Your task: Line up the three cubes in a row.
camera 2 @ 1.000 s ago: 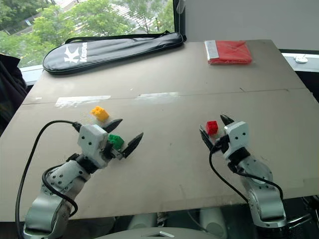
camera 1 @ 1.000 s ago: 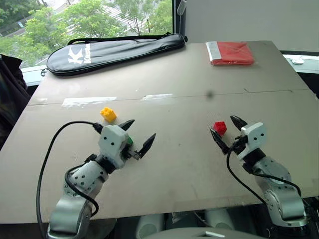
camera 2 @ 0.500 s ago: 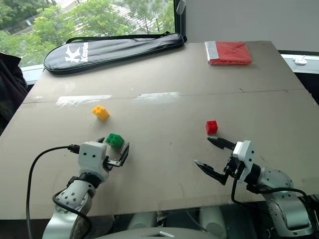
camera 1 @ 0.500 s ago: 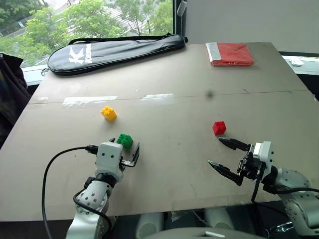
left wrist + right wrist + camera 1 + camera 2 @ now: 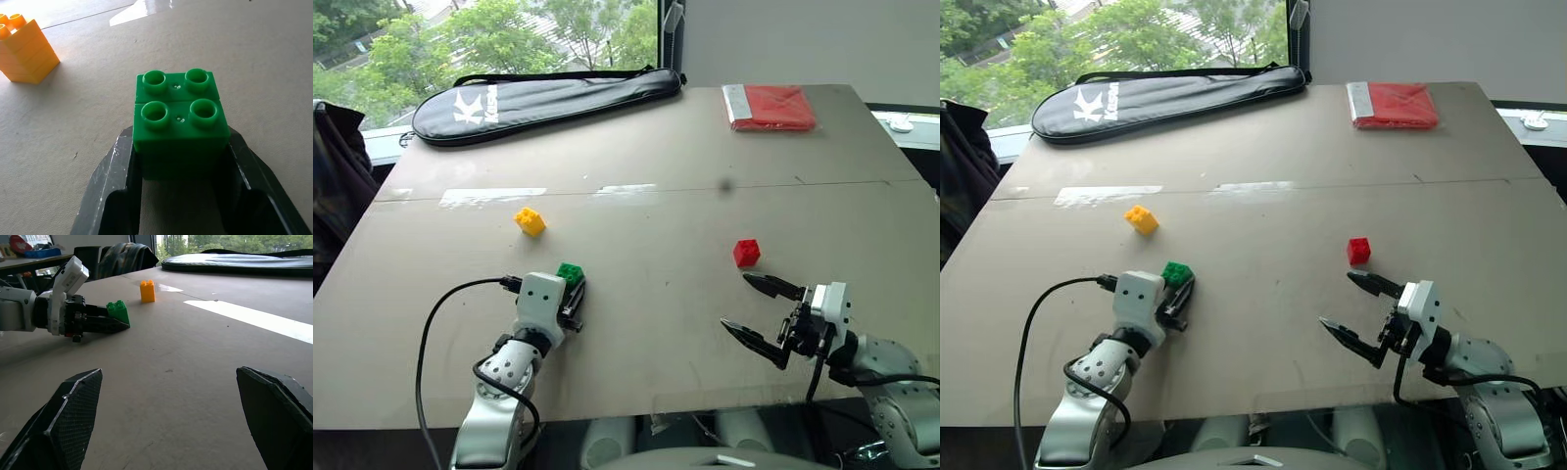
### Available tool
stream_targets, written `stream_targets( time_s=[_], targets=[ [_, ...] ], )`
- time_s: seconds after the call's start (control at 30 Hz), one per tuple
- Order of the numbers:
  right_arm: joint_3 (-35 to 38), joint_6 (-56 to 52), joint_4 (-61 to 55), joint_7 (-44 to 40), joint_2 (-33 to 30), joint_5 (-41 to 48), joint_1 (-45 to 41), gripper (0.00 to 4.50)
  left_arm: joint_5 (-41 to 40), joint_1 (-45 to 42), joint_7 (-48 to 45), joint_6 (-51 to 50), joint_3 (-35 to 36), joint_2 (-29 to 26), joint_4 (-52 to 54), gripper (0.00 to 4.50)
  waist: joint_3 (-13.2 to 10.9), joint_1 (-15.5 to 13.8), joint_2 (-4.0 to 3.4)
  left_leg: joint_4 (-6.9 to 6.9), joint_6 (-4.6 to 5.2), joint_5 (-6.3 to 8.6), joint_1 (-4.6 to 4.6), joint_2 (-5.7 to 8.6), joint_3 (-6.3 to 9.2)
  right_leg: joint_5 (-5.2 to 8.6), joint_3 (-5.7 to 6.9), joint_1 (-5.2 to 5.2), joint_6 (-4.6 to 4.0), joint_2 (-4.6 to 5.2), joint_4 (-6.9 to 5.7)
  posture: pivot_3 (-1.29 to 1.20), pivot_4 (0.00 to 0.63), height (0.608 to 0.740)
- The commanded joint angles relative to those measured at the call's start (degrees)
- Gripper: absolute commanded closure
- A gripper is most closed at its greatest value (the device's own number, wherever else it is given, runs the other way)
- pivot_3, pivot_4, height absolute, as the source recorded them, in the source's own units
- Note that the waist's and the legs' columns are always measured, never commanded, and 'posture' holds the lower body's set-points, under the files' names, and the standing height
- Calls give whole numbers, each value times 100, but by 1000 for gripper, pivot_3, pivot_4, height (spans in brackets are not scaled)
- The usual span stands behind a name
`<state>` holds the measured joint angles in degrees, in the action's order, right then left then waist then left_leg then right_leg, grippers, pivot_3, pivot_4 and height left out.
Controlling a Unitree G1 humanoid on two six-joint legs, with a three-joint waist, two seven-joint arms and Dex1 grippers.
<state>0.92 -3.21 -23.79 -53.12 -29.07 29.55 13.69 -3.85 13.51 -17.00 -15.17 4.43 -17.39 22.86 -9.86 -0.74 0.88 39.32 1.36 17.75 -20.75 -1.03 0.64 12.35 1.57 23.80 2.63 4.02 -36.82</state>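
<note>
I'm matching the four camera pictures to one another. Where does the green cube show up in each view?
Left eye view: green cube on the near left of the table, at the left gripper.
Right eye view: same spot.
Left wrist view: centre, studs up, clamped between the two black fingers.
Right wrist view: far across the table, at the left gripper's tips.
Shared landmark: the yellow cube, just beyond the green one.

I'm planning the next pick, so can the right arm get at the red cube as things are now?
Probably yes. The right gripper has its jaws open and sits just short of the red cube, with only bare table between them. The cube stands alone, with nothing crowding it.
</note>
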Motion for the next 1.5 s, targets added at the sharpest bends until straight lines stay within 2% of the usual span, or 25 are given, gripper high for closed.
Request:
stream_targets(
  time_s=[0.03,0.17,0.3,0.4,0.53,0.67,0.87,1.5],
  targets=[
    [163,124,-287,-133,-84,187,29,0,-159,-354,-477,258,-57,-249,-372,3154,0,-11,-1,0,0,0,0,0,0,-1,0,0,-1,0,0,0,150,707],
    [515,384,32,-244,-110,250,80,0,-438,-1585,-1951,674,-752,-633,-1325,3154,-1,-108,-4,12,-9,-7,-10,11,-4,-3,20,-5,-5,0,-1,0,150,707],
    [731,467,243,-134,-52,236,69,0,-381,-2736,-3119,1072,-1458,-689,-2473,3154,2,-97,0,16,-10,-7,-10,18,-20,-18,7,-9,-27,2,1,0,150,707],
    [849,504,311,-81,-42,203,87,0,-374,-3418,-3905,1461,-1915,-536,-3223,3154,1,-25,-1,12,-10,-7,-12,19,-18,-31,6,-7,-6,0,2,0,150,707],
    [1061,533,292,-45,19,318,280,0,-211,-4537,-4737,2048,-2390,-6,-4668,3154,0,-33,-1,9,-9,-7,-19,23,-10,-31,11,-7,-5,1,3,0,150,707],
    [1253,723,328,-94,73,321,659,0,194,-5404,-4865,2640,-2648,396,-5925,3154,-2,-20,3,12,-8,-7,-25,29,-7,-31,12,-8,-3,3,6,0,150,707],
    [1319,827,290,-15,101,278,824,0,462,-5989,-4591,3008,-2545,748,-7034,3154,-3,0,5,12,-7,-6,-20,28,-8,-31,7,-8,-1,3,4,0,150,707],
    [1227,722,168,25,57,363,694,0,552,-6236,-4544,3309,-2248,607,-7840,3154,-1,12,5,15,-6,-8,-5,23,-8,-27,5,-12,23,-2,-4,0,150,707]
  ],
)
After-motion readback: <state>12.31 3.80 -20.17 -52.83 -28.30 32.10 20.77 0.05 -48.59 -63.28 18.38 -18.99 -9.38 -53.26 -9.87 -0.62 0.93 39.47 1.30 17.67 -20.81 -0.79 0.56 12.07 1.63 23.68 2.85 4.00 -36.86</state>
